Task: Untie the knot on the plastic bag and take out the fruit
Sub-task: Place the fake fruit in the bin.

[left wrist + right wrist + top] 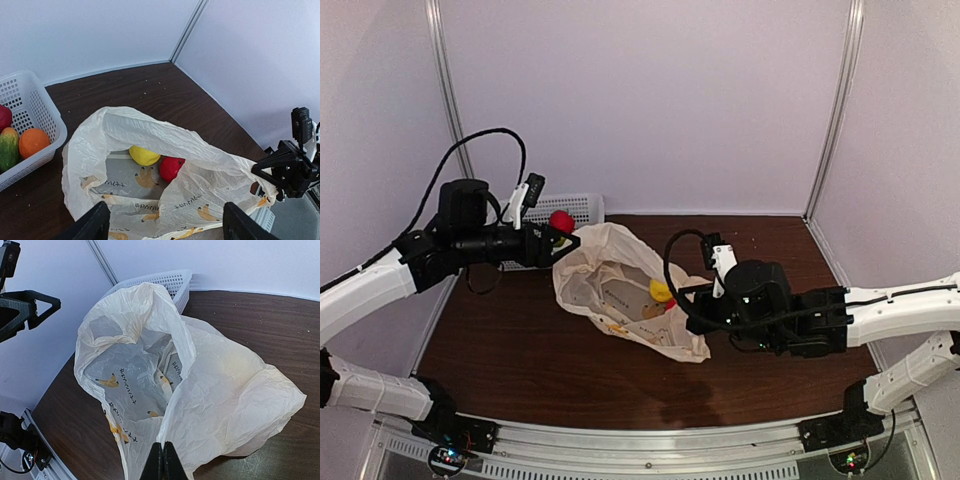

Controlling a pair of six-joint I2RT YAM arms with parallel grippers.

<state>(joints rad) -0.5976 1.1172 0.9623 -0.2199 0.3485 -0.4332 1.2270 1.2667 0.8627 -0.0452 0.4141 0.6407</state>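
The desk (520, 350) is a dark wood-grain surface filling the lower half of the top view. The plastic bag (595, 255) lies at the centre of that view, on the desk, with its mouth standing open; in the left wrist view the plastic bag (150, 130) fills the lower centre of the frame, and in the right wrist view the plastic bag (225, 390) fills the middle of the frame. A white perforated basket (582, 206) sits just above and left of the bag in the top view, touching the bag's upper edge; it appears at the left edge of the left wrist view as basket (35, 110). My left gripper (565, 243) is at the bag's upper left rim, fingers spread wide with nothing between them; in its own view the left gripper (167, 227) frames the bag's mouth from the bottom of the frame. My right gripper (692, 310) is at the bag's right edge; in its own view the right gripper (162, 460) is at bottom centre, fingers pressed together and pinching the bag's rim film. Of the fruit, a yellow fruit (144, 155) and a red fruit (171, 168) lie touching inside the bag. An orange fruit (33, 142), a green fruit (8, 148) and a second red fruit (4, 117) rest in the basket.
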